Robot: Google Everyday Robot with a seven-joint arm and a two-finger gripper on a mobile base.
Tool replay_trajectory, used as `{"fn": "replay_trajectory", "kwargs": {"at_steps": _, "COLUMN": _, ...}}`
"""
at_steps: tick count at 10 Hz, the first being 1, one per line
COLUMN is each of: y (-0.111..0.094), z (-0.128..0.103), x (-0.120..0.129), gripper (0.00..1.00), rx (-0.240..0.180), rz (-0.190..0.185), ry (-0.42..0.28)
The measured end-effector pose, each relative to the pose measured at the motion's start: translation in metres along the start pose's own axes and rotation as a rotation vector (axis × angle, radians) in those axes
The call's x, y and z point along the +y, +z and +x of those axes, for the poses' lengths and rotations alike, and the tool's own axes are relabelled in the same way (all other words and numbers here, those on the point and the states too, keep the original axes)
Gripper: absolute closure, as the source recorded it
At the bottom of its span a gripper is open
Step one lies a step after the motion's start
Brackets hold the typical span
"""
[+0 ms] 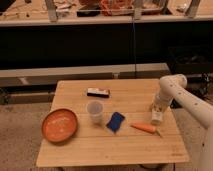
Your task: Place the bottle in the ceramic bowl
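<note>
The ceramic bowl (59,125) is orange-red with a lighter speckled inside and sits at the table's front left. The small whitish bottle (157,118) stands upright near the table's right edge. My gripper (158,108) hangs from the white arm (176,87) and is directly over the bottle, at its top. The bottle's upper part is hidden by the gripper. The bowl is far to the left of the gripper, across the table.
On the wooden table (100,150), a clear plastic cup (95,111) stands between bowl and bottle. A blue object (115,121) and an orange carrot (144,128) lie nearer the bottle. A black-and-white bar (98,92) lies further back. A dark shelf unit stands behind.
</note>
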Motion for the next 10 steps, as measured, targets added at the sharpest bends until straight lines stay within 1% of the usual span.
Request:
{"fn": "replay_trajectory", "kwargs": {"at_steps": 1, "y": -0.003, "z": -0.001, "x": -0.001, "gripper": 0.81, "rx": 0.002, "rz": 0.0, "ry": -0.001}}
{"fn": "replay_trajectory", "kwargs": {"at_steps": 2, "y": -0.011, "z": 0.001, "x": -0.002, "gripper": 0.92, "rx": 0.01, "rz": 0.003, "ry": 0.003}}
{"fn": "replay_trajectory", "kwargs": {"at_steps": 3, "y": -0.019, "z": 0.001, "x": -0.004, "gripper": 0.98, "rx": 0.018, "rz": 0.007, "ry": 0.012}}
{"fn": "replay_trajectory", "kwargs": {"at_steps": 6, "y": -0.034, "z": 0.0, "x": -0.025, "gripper": 1.0, "rx": 0.03, "rz": 0.018, "ry": 0.019}}
{"fn": "replay_trajectory", "kwargs": {"at_steps": 9, "y": -0.052, "z": 0.003, "x": -0.022, "gripper": 1.0, "rx": 0.041, "rz": 0.017, "ry": 0.015}}
{"fn": "replay_trajectory", "kwargs": {"at_steps": 10, "y": -0.059, "z": 0.001, "x": -0.032, "gripper": 1.0, "rx": 0.043, "rz": 0.021, "ry": 0.004}}
